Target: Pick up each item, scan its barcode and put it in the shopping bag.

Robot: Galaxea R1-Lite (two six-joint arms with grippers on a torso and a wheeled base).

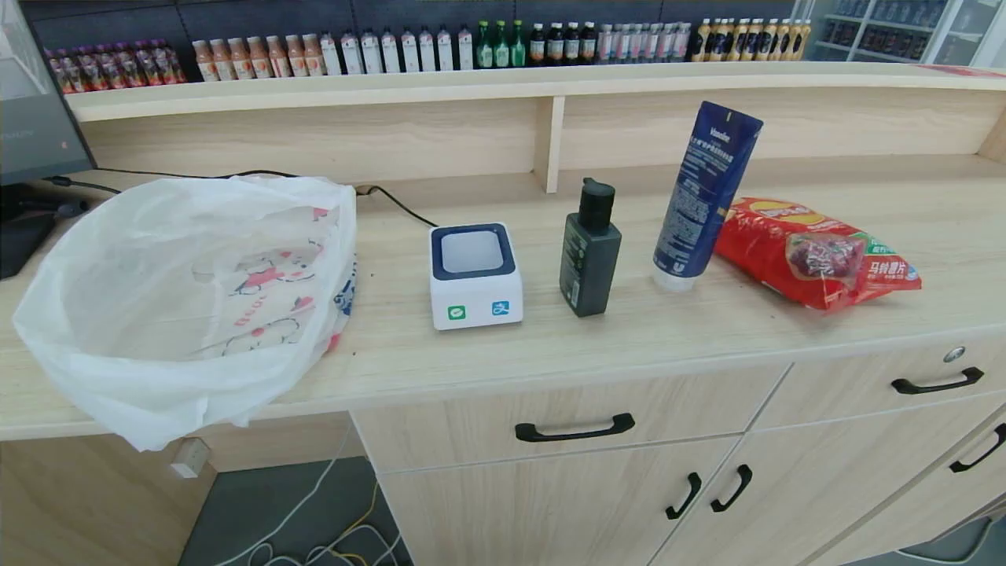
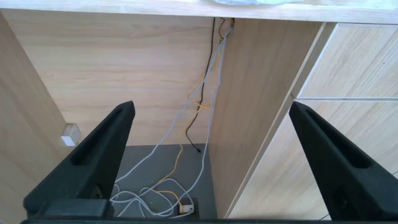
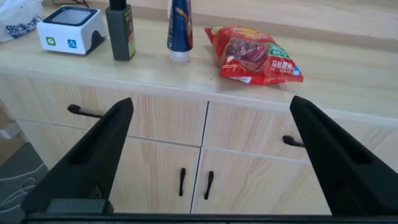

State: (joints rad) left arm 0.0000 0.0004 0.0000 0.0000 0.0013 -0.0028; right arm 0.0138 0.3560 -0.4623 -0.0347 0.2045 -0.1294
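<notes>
On the wooden tabletop point(image 1: 487, 354), dark pump bottle point(image 1: 589, 259), blue tube point(image 1: 703, 204) and red crisp bag point(image 1: 809, 251) wait unscanned. Its left pincer point(image 2: 211, 109) and right pincer point(image 3: 211, 102) gape apart; first grasp seems next.

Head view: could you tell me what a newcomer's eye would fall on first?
Probably the bright red snack bag lying at the right end of the counter, with the tall blue tube standing on its cap beside it. Next, the big white shopping bag gaping open at the left, and the white scanner between it and the dark pump bottle.
</notes>
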